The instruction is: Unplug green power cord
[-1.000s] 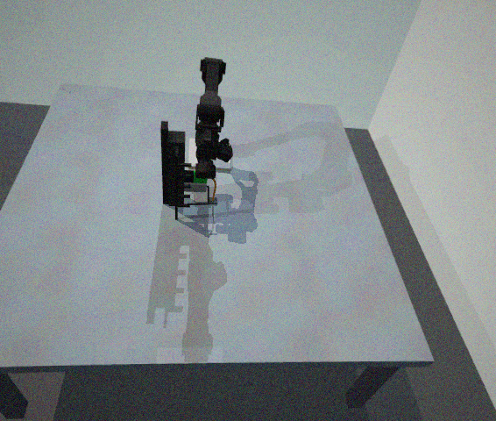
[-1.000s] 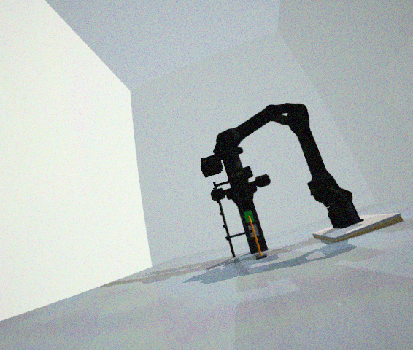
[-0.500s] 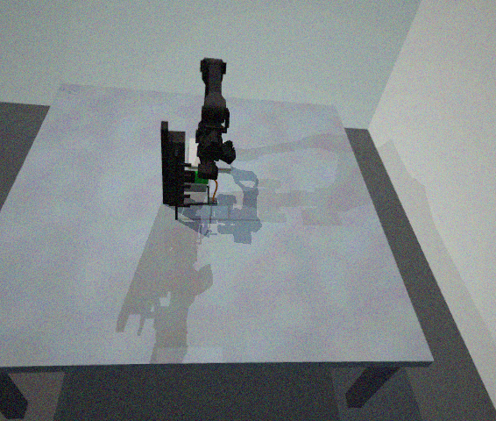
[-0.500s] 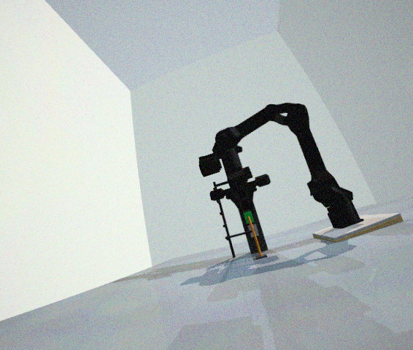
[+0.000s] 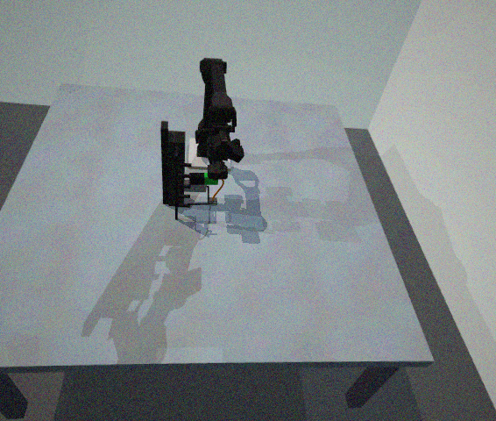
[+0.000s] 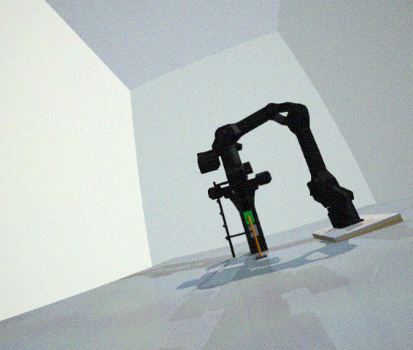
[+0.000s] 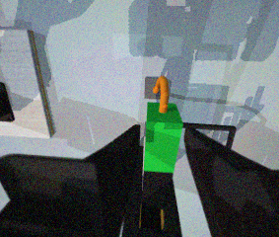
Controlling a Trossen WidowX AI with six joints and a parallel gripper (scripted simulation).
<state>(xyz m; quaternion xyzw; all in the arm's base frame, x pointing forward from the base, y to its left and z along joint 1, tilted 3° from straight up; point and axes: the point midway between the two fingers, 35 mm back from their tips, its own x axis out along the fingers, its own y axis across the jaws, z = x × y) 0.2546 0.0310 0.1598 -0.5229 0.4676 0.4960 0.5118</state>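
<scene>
The green plug [image 5: 211, 179] [image 6: 247, 214] [image 7: 161, 148] has a black lower body, with two thin brass-coloured prongs showing in the wrist view. It lies in line with the upright black power strip [image 5: 173, 172] and very close to it; I cannot tell whether the prongs are still in a socket. The orange cord [image 5: 217, 193] [image 6: 254, 236] [image 7: 164, 94] curves from the plug down to a small dark block [image 6: 260, 256] [image 7: 150, 88] on the table. My gripper [image 7: 162, 131] is partly open, its fingers around the plug, with narrow gaps on both sides in the wrist view.
A thin black frame [image 6: 223, 222] [image 7: 208, 126] stands close beside the gripper and the strip. A small grey block [image 5: 197, 188] [image 6: 254, 230] is beside the plug. The arm's pale base board [image 6: 380, 219] [image 7: 11, 59] lies off to one side.
</scene>
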